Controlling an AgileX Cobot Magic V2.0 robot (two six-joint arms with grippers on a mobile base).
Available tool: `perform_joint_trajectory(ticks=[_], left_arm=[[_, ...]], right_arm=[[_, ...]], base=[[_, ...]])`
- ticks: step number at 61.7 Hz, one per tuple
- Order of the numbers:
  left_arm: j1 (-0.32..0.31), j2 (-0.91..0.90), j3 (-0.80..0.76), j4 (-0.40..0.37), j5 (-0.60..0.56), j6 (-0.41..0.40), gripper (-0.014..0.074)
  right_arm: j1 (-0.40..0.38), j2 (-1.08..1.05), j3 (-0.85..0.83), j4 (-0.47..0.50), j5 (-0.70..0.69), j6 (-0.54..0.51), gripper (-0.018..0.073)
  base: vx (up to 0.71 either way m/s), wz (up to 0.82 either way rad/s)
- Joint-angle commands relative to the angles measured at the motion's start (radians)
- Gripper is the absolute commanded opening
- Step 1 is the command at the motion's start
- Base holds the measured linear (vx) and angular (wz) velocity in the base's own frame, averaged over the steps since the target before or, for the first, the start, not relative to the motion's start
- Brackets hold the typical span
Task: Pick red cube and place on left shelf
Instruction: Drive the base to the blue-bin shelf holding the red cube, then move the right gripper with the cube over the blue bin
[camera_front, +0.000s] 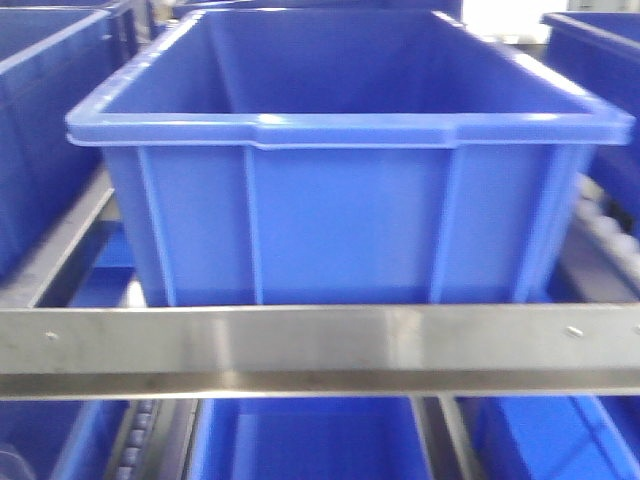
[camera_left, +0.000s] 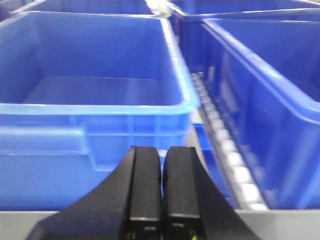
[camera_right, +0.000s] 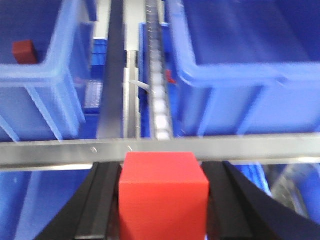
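The right gripper (camera_right: 163, 175) was clamped on the red cube (camera_right: 162, 195), at 6 o'clock in its wrist view, on the near side of the steel front bar of the left shelf (camera_right: 250, 145). Beyond the bar, toward 12 o'clock, a roller rail (camera_right: 159, 100) ran between a right crate (camera_right: 240, 95) and a left crate (camera_right: 45, 95). A small dark red block (camera_right: 24, 52) lay in the left crate, at 10 o'clock. The left gripper (camera_left: 162, 170) was pressed narrow, holding nothing.
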Motion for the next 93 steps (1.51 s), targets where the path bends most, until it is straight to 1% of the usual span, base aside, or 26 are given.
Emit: perform_joint_trajectory(ticks=[1, 59, 64, 80, 93], left_arm=[[-0.001, -0.014, 0.024, -0.002, -0.09, -0.005, 0.0102], [-0.001, -0.014, 0.024, -0.002, -0.09, -0.005, 0.0102], [-0.001, -0.014, 0.024, -0.002, -0.09, -0.005, 0.0102], [-0.001, -0.014, 0.024, -0.002, -0.09, -0.005, 0.0102], [-0.001, -0.014, 0.024, -0.002, -0.09, -0.005, 0.0102]], right_arm=[[-0.006, 0.013, -0.026, -0.033, -0.074, -0.008, 0.0183], [-0.006, 0.013, -0.026, -0.033, -0.075, -0.008, 0.0183], [-0.006, 0.013, -0.026, -0.052, -0.087, -0.008, 0.0183], [-0.006, 0.013, -0.026, -0.052, -0.086, -0.008, 0.0183], [-0.006, 0.015, -0.029, -0.046, -0.139, -0.007, 0.0183]], base=[[0.08, 0.28], [0.04, 0.04], [0.0, 0.0], [0.0, 0.0], [0.0, 0.0]])
